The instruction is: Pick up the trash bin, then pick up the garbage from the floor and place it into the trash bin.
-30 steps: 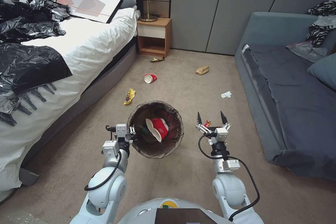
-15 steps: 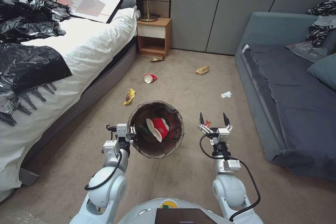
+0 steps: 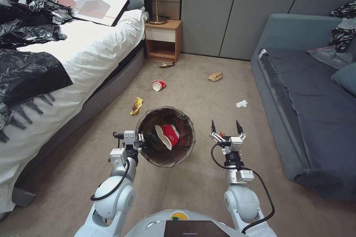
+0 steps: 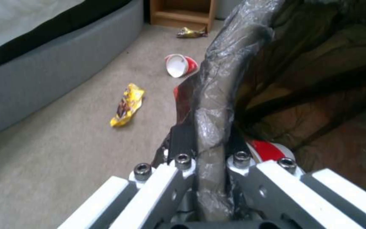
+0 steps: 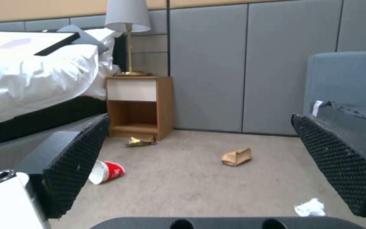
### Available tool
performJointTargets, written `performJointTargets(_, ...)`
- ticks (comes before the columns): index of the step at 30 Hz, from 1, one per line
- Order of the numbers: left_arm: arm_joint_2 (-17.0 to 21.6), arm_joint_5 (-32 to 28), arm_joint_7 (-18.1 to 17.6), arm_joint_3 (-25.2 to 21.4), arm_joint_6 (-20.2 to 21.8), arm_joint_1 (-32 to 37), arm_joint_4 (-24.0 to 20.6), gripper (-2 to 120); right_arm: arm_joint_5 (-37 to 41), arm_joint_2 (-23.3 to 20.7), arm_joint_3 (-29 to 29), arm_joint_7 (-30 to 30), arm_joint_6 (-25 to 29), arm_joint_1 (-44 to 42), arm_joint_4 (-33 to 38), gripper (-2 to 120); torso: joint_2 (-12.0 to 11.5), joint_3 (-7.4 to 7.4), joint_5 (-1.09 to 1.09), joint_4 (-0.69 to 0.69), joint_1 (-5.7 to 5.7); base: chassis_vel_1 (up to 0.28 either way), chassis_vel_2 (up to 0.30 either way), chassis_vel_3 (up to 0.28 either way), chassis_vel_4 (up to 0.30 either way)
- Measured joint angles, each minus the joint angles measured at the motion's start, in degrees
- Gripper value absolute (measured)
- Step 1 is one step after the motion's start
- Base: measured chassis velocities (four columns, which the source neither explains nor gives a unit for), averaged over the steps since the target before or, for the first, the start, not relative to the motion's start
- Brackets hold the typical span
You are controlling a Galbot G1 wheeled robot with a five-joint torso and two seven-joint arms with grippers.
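Left gripper (image 3: 139, 139): jaws closed on the near rim of the trash bin (image 3: 165, 157), clamping the dark liner bag (image 4: 212, 105) folded over that rim. The bin is held off the carpet, extending beyond the jaws. Inside it lie a red-and-white cup (image 3: 167, 136) and a small green bottle (image 3: 152, 137).

Right gripper (image 3: 224, 130): jaws spread wide with nothing between them, raised above the floor beside the bin, apart from it. A small red scrap (image 3: 221, 133) lies on the carpet beneath the gap between the jaws.

Beyond the left jaws, on the floor: a yellow snack wrapper (image 3: 137, 105), then a red paper cup (image 3: 158, 85) on its side, then a gold wrapper (image 3: 167, 64) at the foot of the nightstand (image 3: 163, 39).

Beyond the right jaws: a crumpled white tissue (image 3: 241, 103) near the sofa (image 3: 315, 107), then a brown cardboard piece (image 3: 215, 77) farther out.

The bed (image 3: 85, 52) lies outboard of the left jaws.
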Motion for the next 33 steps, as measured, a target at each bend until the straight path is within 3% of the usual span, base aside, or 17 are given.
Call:
performJointTargets(13, 0.0, 0.1, 0.1, -0.3, -0.4, 0.0, 0.2, 0, -0.7, -0.1, 0.0, 0.3, 0.7, 0.6, -1.0, 100, 0.0, 0.01, 0.0, 0.0, 0.01, -0.166, 0.165, 0.173, -0.174)
performJointTargets(25, -0.1, 0.2, 0.1, -0.3, -0.4, 0.1, 0.2, 0, -0.9, -0.4, 0.3, 0.4, 1.2, 1.5, -1.1, 100, 0.0, -0.01, 0.0, 0.0, 0.0, -0.008, 0.007, 0.003, -0.004)
performJointTargets(28, -0.1, 0.3, 0.1, -0.4, -0.4, 0.1, 0.2, 0, -2.4, -0.8, 0.6, 2.6, -1.0, 2.0, -1.1, 100, 0.0, -0.01, 0.0, 0.01, 0.0, 0.0, 0.0, 0.0, 0.0)
performJointTargets(31, -0.2, 0.4, 0.2, -0.4, -0.4, 0.1, 0.2, 0, -3.7, -1.7, 0.6, 7.3, -9.9, 1.9, -0.3, 100, 0.0, 0.0, 0.0, -0.01, 0.0, 0.0, 0.0, 0.0, 0.0)
performJointTargets(33, -0.2, 0.4, 0.2, -0.4, -0.4, 0.1, 0.2, 0, -3.4, -2.0, 0.4, 8.0, -11.9, 1.8, -0.2, 100, 0.0, 0.0, 0.0, -0.01, 0.0, 0.0, 0.0, 0.0, 0.0)
